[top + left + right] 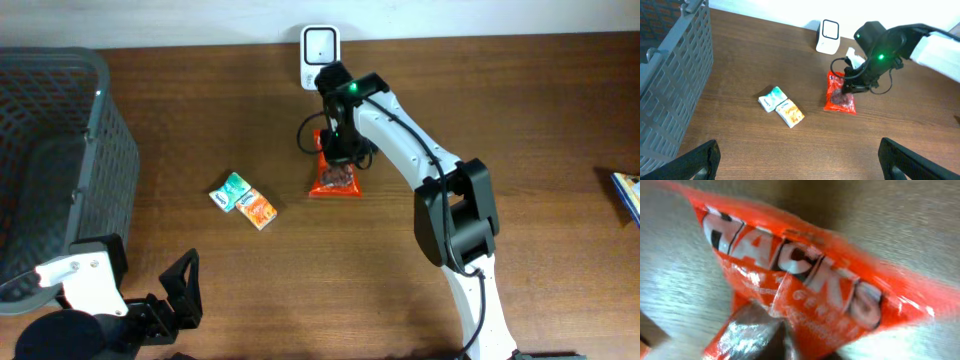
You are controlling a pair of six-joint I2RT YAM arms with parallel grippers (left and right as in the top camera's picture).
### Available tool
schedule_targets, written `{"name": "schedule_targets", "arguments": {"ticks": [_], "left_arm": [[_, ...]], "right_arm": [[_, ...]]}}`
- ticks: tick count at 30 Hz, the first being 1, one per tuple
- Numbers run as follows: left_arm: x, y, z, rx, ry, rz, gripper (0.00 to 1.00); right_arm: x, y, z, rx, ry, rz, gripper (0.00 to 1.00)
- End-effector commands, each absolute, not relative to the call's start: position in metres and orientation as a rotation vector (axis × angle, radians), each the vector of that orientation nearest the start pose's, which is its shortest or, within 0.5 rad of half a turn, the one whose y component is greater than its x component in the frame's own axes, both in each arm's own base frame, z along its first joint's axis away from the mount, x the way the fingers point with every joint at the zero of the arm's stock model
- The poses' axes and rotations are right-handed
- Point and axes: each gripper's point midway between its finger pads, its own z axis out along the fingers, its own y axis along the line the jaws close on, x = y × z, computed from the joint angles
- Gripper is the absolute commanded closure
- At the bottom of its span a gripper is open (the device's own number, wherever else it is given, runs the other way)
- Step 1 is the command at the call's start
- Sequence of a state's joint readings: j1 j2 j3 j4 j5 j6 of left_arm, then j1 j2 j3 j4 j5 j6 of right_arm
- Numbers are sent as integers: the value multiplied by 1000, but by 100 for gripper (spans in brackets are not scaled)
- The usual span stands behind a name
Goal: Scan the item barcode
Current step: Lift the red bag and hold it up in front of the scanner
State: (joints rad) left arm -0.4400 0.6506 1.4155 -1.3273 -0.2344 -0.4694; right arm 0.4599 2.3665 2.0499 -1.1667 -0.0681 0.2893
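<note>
Orange snack bag (333, 182) lies just before the scanner (320, 45). The right gripper (338, 150) is over it, grip unclear. Scan likely pending. Left gripper (170, 300) spread wide.

Left hand (799, 152) agape, right arm (400, 132) far forward.

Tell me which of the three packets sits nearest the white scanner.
The red Hacks bag, just in front of the white scanner; the teal packet and orange packet lie farther off.

Your wooden counter (540, 120) carries a white scanner (320, 45), an orange snack bag (335, 182), a green packet (231, 192) touching an orange packet (258, 209), and a grey basket (100, 130).
</note>
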Motion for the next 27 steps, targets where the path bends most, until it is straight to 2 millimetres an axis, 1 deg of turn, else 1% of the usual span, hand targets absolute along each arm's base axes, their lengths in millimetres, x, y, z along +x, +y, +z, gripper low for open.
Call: {"name": "schedule_targets", "arguments": {"ticks": [1,2,3,6,8,9,10,11,13,15,17,19,20,21,23,25,27], "left_arm": [[152,-28,357,-179,2126,-299,1],[152,-28,357,-179,2126,-299,1],[152,-28,357,-179,2126,-299,1],[152,-28,357,-179,2126,-299,1],[152,-28,357,-179,2126,-299,1],[152,-28,357,-179,2126,-299,1],[152,-28,357,-179,2126,-299,1],[152,-28,357,-179,2126,-299,1],[152,-28,357,-179,2126,-299,1],[152,-28,357,-179,2126,-299,1],[152,-28,357,-179,2126,-299,1],[152,-28,357,-179,2126,-299,1],[152,-28,357,-179,2126,-299,1],[152,-28,357,-179,2126,-299,1],[152,-28,357,-179,2126,-299,1],[152,-28,357,-179,2126,-299,1],[152,-28,357,-179,2126,-299,1]], "right_arm": [[417,227,25,-282,3094,168,21],[418,227,25,-281,3093,169,17],[420,228,28,-279,3087,173,16],[424,229,37,-275,3072,182,15],[424,229,39,-275,3073,181,15],[422,229,39,-275,3081,183,21],[420,229,38,-275,3092,187,30],[417,228,37,-267,3103,184,36],[412,231,34,-272,3118,202,44],[408,233,26,-279,3129,212,46],[406,232,19,-265,3135,210,54],[405,232,11,-224,3141,211,69],[405,232,8,-221,3140,216,71],[405,232,5,-222,3138,217,76],[405,232,2,-222,3134,218,96],[409,234,4,-222,3118,229,96],[417,237,12,-220,3090,244,96]]}}
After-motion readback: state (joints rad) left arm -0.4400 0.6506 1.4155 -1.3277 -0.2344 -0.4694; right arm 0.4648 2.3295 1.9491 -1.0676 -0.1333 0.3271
